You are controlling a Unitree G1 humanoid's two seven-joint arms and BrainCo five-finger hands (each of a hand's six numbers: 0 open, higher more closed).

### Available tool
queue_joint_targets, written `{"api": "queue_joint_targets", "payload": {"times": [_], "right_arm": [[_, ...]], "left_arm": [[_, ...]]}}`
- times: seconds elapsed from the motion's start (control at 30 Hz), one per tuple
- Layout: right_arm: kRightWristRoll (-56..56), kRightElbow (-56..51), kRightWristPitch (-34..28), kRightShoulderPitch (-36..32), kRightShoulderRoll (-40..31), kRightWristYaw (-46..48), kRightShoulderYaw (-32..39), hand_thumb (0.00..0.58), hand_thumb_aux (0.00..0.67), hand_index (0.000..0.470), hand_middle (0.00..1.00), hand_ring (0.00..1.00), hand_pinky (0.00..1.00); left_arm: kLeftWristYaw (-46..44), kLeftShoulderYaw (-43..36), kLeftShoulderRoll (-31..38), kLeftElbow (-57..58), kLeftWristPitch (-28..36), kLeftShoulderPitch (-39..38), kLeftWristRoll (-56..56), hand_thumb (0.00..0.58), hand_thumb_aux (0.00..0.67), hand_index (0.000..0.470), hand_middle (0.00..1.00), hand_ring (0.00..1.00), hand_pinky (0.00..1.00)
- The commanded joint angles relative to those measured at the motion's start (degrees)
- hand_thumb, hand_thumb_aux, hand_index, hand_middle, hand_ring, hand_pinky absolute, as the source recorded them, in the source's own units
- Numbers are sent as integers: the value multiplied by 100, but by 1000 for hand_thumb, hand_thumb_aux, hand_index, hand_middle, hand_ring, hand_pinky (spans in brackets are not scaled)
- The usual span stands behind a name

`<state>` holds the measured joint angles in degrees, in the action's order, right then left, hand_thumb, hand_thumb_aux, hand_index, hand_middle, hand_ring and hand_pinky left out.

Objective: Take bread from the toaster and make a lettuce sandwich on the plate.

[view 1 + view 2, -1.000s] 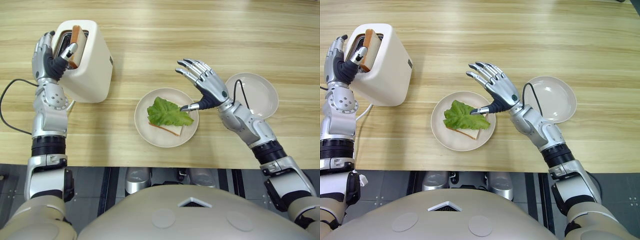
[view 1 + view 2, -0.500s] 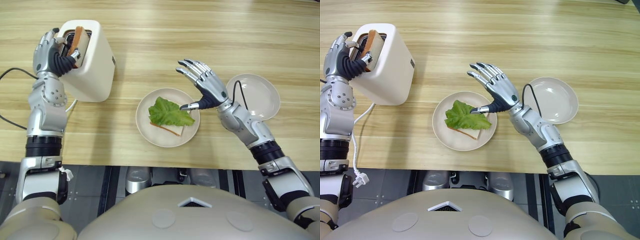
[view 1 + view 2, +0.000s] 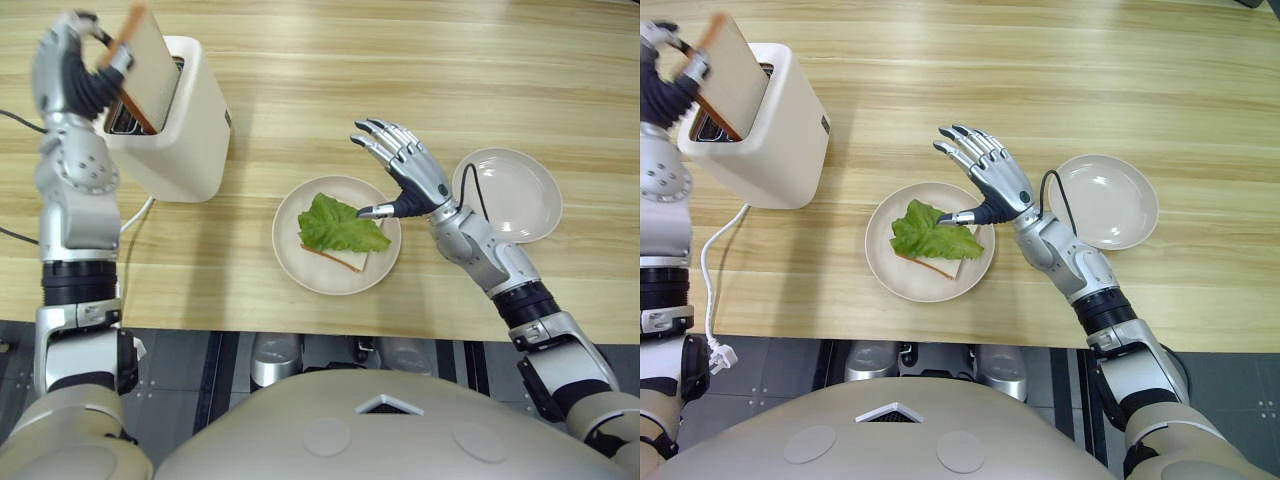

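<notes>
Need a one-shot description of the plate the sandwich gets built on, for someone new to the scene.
On the wooden table, look right of the white toaster for a round beige plate near the front edge. The right hand is at its right rim, and unlike the empty plate further right, it carries a bread slice topped with a lettuce leaf.
</notes>
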<state>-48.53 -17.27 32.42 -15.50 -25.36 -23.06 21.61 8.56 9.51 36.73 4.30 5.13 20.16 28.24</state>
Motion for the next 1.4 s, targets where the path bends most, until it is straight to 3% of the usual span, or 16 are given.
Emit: {"api": "queue_joint_targets", "payload": {"times": [0.03,0.07,0.5,0.83,1.07,1.27,1.4], "right_arm": [[3,-76,-31,15,56,-41,28,0,0,0,0,0,0],[0,-80,-30,20,61,-45,28,0,0,0,0,0,0],[8,-161,-8,38,55,-79,28,0,0,0,0,0,0],[127,-77,57,-5,11,-238,-153,0,0,0,0,0,0],[297,648,997,252,-260,-860,-503,0,0,0,0,0,0],[446,1022,1686,453,-483,-744,-596,0,0,0,0,0,0],[483,1016,2134,513,-678,-458,-522,0,0,0,0,0,0]], "left_arm": [[327,177,-165,-42,-279,33,-188,580,670,460,835,835,835],[351,198,-225,0,-383,33,-288,580,670,460,1000,1000,1000],[-125,349,-616,525,-1013,7,-1343,580,670,460,1000,1000,1000],[-602,172,-1117,-522,-992,-326,-2020,580,670,460,1000,1000,1000],[-1380,-829,-2092,-1265,-477,-987,-2470,580,670,460,1000,1000,1000],[-2264,-1719,-2349,-548,-411,-1214,-2537,580,670,460,1000,1000,1000],[-3345,-1970,-2326,128,-335,-984,-3005,580,670,460,1000,1000,1000]]}}
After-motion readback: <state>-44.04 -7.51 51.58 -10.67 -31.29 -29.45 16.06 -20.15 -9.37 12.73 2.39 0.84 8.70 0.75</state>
